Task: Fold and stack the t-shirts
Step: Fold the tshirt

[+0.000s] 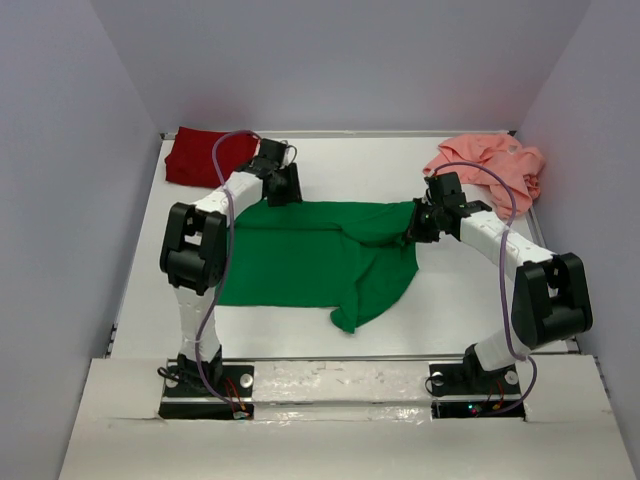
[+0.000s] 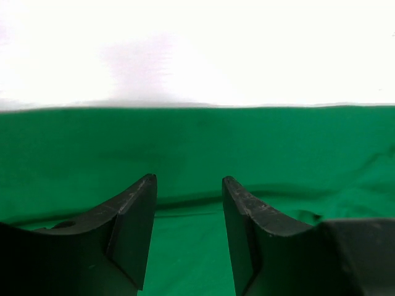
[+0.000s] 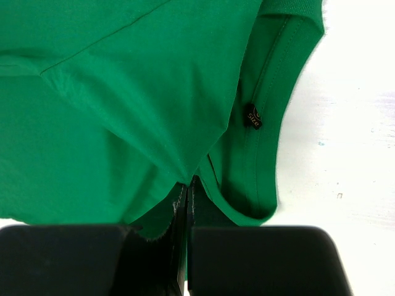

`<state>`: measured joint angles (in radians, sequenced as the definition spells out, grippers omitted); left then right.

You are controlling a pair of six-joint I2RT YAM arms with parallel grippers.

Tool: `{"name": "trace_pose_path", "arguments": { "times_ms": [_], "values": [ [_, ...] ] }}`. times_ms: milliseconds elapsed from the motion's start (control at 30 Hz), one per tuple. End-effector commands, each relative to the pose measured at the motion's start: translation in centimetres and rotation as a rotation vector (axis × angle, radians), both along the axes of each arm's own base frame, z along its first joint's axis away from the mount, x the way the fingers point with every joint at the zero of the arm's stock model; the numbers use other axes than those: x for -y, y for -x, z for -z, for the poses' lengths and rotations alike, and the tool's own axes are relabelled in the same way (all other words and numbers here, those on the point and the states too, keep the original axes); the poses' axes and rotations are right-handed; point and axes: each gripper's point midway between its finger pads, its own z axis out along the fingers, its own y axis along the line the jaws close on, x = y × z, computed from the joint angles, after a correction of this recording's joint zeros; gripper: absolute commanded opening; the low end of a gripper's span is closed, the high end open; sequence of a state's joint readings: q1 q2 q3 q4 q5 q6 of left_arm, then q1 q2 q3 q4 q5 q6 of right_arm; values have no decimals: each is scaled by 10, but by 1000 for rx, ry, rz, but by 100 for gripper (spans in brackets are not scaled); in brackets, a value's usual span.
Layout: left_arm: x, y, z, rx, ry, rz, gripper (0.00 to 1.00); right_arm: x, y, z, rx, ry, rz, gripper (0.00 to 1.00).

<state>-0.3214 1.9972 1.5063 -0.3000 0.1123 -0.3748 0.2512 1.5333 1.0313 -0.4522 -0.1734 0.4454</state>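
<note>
On the table (image 1: pixel 460 290), the green t-shirt (image 1: pixel 300 265) lies rumpled

Lighting even, diffuse, from overhead; top view sharp, shadows faint and soft-edged; bench (image 2: pixel 197 49) blown out to near-white glare in the left wrist view; left end effector (image 2: pixel 189 180) dark and slightly soft at close range; green t-shirt (image 3: pixel 123 92) saturated, seams and label crisp.

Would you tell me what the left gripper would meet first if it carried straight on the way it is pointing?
Most likely the green t-shirt: the left gripper aims at its cloth, short of the edge where the table shows, though depth is unclear.
</note>
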Motion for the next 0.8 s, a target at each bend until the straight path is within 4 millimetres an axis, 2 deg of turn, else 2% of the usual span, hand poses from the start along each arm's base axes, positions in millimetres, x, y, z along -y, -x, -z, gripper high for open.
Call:
{"name": "trace_pose_path", "arguments": {
  "times_ms": [0, 33, 100, 167, 467, 767],
  "values": [
    [28, -8, -16, 36, 34, 54, 53, -7, -9, -10, 41, -13, -14, 0],
    [32, -11, -19, 44, 35, 59, 52, -7, -10, -10, 42, -12, -13, 0],
    [39, -9, -13, 28, 35, 75, 29, -6, -9, -10, 44, -10, -15, 0],
    [44, -9, -8, 14, 40, 85, 1, -6, -9, -9, 44, -7, -13, 0],
    [61, 5, 6, -27, 42, 130, 0, -6, -9, -8, 39, -10, -12, 0],
    [70, 17, 20, -76, 44, 161, 0, -5, -8, -8, 40, -8, -10, 0]
  ]
}}
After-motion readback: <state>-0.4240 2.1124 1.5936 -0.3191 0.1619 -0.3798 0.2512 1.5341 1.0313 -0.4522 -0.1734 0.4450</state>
